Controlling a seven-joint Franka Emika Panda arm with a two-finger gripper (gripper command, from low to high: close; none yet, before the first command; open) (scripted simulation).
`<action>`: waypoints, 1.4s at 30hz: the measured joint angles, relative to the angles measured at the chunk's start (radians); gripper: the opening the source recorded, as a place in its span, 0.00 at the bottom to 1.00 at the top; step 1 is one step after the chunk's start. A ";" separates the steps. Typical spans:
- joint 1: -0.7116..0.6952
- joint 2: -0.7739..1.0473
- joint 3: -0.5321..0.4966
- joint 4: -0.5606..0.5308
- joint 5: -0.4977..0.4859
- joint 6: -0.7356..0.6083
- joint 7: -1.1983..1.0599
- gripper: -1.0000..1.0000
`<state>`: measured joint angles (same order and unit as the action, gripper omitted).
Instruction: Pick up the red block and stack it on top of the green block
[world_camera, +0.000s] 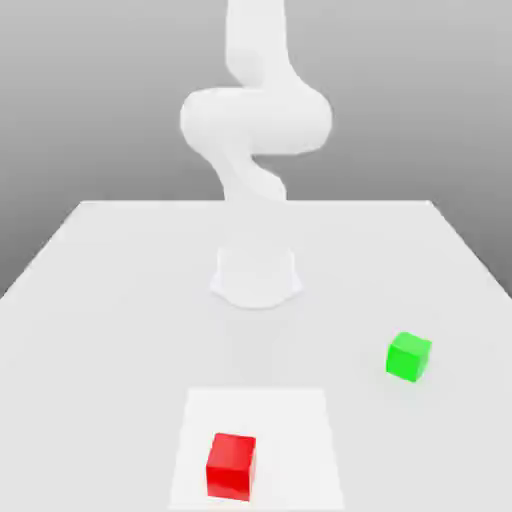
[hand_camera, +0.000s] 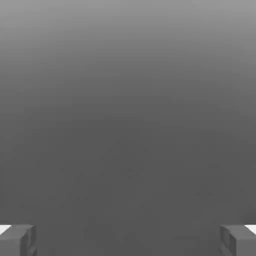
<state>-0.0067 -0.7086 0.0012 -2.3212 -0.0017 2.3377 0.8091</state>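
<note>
On the white square near the exterior view's bottom edge sits the red block (world_camera: 231, 467), the one to be picked up. It is a plain cube with flat faces and crisp straight edges, its color solid and untextured, the top a slightly different red from the side that faces the camera. It rests upright, left of the middle of the white square (world_camera: 290, 440) as the exterior view shows it. That square is a smooth, flat patch, brighter than the surface around it, with clean edges.

Well apart from it, toward the exterior view's right, the green block (world_camera: 408, 357) stands directly on the tabletop (world_camera: 130, 350). It too is a cube, turned so that two of its sides show, evenly bright and smooth. The tabletop is a pale, matte, featureless plane.

Farther back, the white arm (world_camera: 256, 120) rises from a rounded base (world_camera: 256, 278), its links smooth and bulging, with soft curves where they join. Behind everything, the grey backdrop (world_camera: 100, 110) grades evenly from light to dark. In the hand view the hand (hand_camera: 128, 242) is released, its two blocky grey fingers (hand_camera: 15, 242) wide apart with nothing between them.
</note>
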 joint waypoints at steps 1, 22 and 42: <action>-0.003 0.039 0.000 -0.009 -0.001 0.016 0.004 0.50; -0.043 0.804 -0.009 -0.186 0.000 0.332 0.070 0.50; -0.026 0.881 0.002 -0.217 0.013 0.374 0.102 0.00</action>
<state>-0.0327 0.1726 0.0033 -2.5379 0.0112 2.7112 0.9112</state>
